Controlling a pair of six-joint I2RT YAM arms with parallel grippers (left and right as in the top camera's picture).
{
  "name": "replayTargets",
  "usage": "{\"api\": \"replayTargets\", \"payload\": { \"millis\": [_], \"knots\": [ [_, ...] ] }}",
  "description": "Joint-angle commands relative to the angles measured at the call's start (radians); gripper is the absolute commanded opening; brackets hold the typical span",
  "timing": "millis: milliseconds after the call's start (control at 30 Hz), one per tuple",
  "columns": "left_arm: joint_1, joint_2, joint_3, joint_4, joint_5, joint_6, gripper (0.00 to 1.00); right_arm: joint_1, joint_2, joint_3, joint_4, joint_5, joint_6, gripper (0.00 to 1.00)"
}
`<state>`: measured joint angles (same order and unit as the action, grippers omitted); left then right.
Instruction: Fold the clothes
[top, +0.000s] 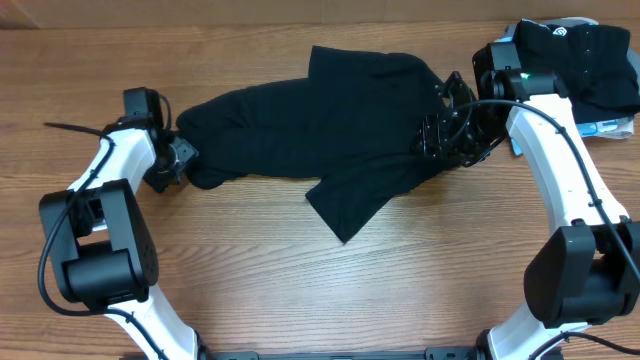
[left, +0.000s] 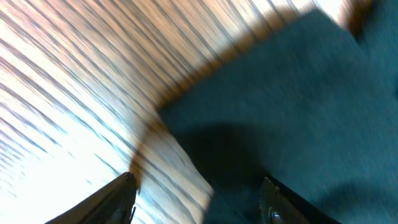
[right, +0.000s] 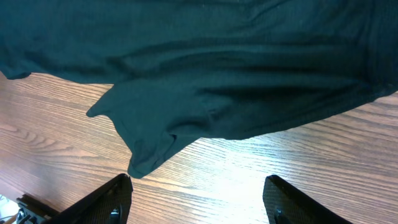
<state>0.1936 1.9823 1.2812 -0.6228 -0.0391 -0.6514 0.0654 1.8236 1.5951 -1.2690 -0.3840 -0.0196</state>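
A black shirt (top: 330, 130) lies crumpled across the middle of the wooden table, one sleeve pointing toward the front. My left gripper (top: 183, 160) is open at the shirt's left end; in the left wrist view its fingers (left: 198, 196) straddle the cloth edge (left: 292, 106) and bare wood, blurred. My right gripper (top: 445, 125) is open at the shirt's right end. In the right wrist view its fingers (right: 196, 196) hover over bare wood just short of the shirt's edge (right: 205, 81) and a folded corner (right: 146, 155).
A stack of folded dark clothes (top: 585, 60) lies at the back right corner on light paper. A black cable (top: 75, 128) runs along my left arm at the far left. Bare wood lies in front of the shirt.
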Motion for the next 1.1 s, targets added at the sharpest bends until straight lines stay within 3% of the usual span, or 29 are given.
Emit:
{"api": "replayTargets", "payload": {
  "millis": [0,167,200,300,533,733,1067],
  "knots": [
    [0.014,0.0,-0.026,0.032,-0.023,-0.018,0.66,0.001,-0.038,0.02,0.002,0.008,-0.006,0.72],
    [0.016,0.006,-0.073,0.127,-0.022,-0.018,0.57,0.003,-0.038,0.02,0.003,0.004,-0.002,0.72],
    [0.016,0.008,-0.079,0.131,-0.023,-0.018,0.5,0.004,-0.038,0.02,0.003,0.004,-0.002,0.72],
    [0.016,0.008,-0.093,0.138,-0.023,-0.018,0.05,0.007,-0.038,0.02,0.003,0.001,0.003,0.72],
    [0.016,-0.046,-0.069,0.124,0.015,0.109,0.04,0.019,-0.038,0.02,-0.001,0.001,0.025,0.7],
    [0.016,-0.235,0.012,0.052,0.013,0.177,0.04,0.019,-0.038,0.02,-0.016,0.006,0.067,0.69],
    [0.016,-0.458,0.045,0.049,0.01,0.203,0.04,0.024,-0.038,0.02,-0.127,0.024,0.155,0.66]
  ]
}}
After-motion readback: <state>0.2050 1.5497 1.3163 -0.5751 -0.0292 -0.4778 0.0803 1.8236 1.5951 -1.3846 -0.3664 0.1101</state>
